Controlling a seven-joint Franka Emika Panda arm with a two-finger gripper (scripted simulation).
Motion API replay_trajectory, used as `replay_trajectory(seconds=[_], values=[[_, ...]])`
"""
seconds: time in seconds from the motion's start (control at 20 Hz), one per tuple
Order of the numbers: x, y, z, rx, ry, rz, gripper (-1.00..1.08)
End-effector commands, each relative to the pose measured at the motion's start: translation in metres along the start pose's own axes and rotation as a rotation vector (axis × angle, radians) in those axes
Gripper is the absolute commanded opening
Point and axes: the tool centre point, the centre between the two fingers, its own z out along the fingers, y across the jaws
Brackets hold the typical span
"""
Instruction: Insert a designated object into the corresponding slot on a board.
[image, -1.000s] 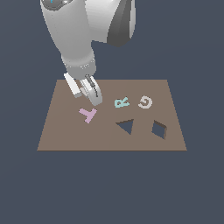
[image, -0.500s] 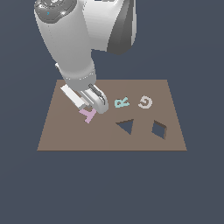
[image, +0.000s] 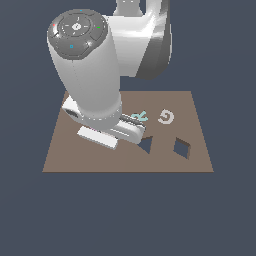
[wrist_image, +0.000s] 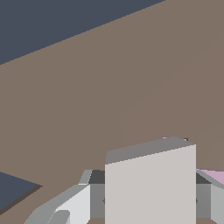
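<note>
In the wrist view the designated object (wrist_image: 150, 186), a pale grey-white square block, stands between my fingers (wrist_image: 70, 205), with the dark pads against both of its sides. My gripper (wrist_image: 150, 175) is shut on it, low over the brown board (wrist_image: 109, 87). In the exterior view the gripper shows below the arm's wrist, over the board's (image: 200, 160) left half. The slot (image: 182, 148), a diamond-turned square cut-out, lies open at the exterior view's right, well apart from the arm.
A triangular cut-out (image: 146, 145) shows partly beside the arm's wrist. The teal R (image: 141, 116) peeks out behind the arm and the whitish G (image: 166, 117) lies to its right. A pink sliver of the Y (wrist_image: 214, 176) shows behind the block.
The arm has leaned down and forward over the board's left half, and it now covers the Y in the exterior view.
</note>
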Motion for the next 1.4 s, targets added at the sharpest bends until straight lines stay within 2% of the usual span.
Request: replay_trajectory(seconds=[0.0, 0.3, 0.6, 1.05, 1.35], values=[[0.011, -0.021, -0.001, 0.000, 0.001, -0.131, -1.00], [0.024, -0.070, -0.002, 0.000, 0.001, -0.412, -1.00], [0.023, -0.115, -0.003, 0.000, 0.001, -0.665, -1.00], [0.002, -0.176, -0.004, 0.001, 0.001, -1.014, -1.00], [-0.019, -0.204, -0.005, 0.001, 0.001, -1.206, -1.00]])
